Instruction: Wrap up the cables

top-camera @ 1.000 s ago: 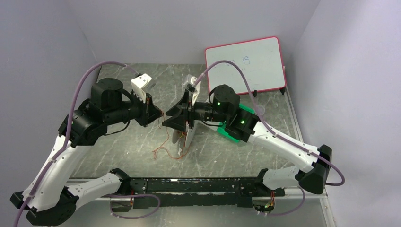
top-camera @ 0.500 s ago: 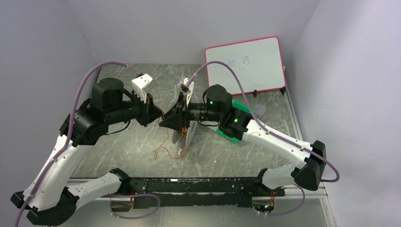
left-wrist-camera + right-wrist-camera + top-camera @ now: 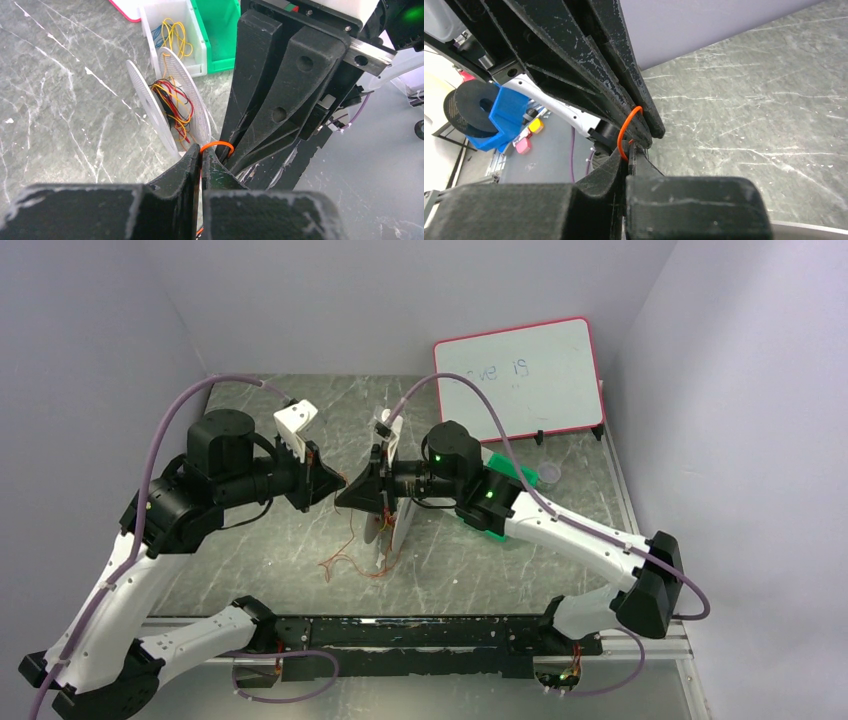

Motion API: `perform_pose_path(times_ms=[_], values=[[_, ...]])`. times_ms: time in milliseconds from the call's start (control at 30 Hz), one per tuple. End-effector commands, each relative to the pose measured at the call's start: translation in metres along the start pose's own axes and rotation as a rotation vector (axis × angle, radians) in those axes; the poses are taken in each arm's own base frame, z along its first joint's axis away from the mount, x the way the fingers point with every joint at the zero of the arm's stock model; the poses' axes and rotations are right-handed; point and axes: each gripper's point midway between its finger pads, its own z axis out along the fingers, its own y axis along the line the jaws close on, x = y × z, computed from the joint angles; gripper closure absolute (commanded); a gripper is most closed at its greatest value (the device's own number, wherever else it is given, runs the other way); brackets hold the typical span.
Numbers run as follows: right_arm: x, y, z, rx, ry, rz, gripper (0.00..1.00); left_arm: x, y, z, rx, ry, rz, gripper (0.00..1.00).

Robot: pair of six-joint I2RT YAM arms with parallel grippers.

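Presently, the left gripper (image 3: pixel 201 159) and right gripper (image 3: pixel 630 152) are held tip to tip above the grey marble-patterned table (image 3: pixel 250 550). Both pairs of fingers are pressed together, each pinched on one small loop of the thin orange-red wire (image 3: pixel 217 146). More of the wire is seen lying loose on the tabletop, just beside the white round plastic spool (image 3: pixel 186 100). The spool is stood on edge below the grippers, with red and yellow strands at its core.

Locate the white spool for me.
In the top view the white spool stands on edge mid-table, beneath the right end effector, which meets the left end effector; loose orange-red wire lies at its left.
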Motion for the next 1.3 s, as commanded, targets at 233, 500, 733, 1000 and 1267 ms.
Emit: perform_pose_path(times_ms=[233, 500, 733, 1000, 1267], values=[[-0.013, 0.011, -0.026, 0.036, -0.059, -0.060, 1.00, -0.012, 0.005, -0.007, -0.041, -0.071, -0.001, 0.68], [-0.017, 0.009, -0.047, 0.113, -0.083, -0.109, 1.00, -0.021, -0.015, -0.015, 0.055, -0.181, -0.002, 0.38], [-0.024, 0.019, -0.069, 0.107, -0.112, -0.257, 1.00, -0.024, -0.035, -0.015, 0.175, -0.275, -0.079, 0.34], [-0.032, 0.044, -0.087, 0.007, -0.187, -0.485, 1.00, -0.014, -0.064, -0.006, 0.404, -0.324, -0.186, 0.35], [-0.034, 0.076, -0.084, -0.183, -0.210, -0.544, 1.00, -0.016, -0.096, -0.015, 0.643, -0.340, -0.168, 0.39]])
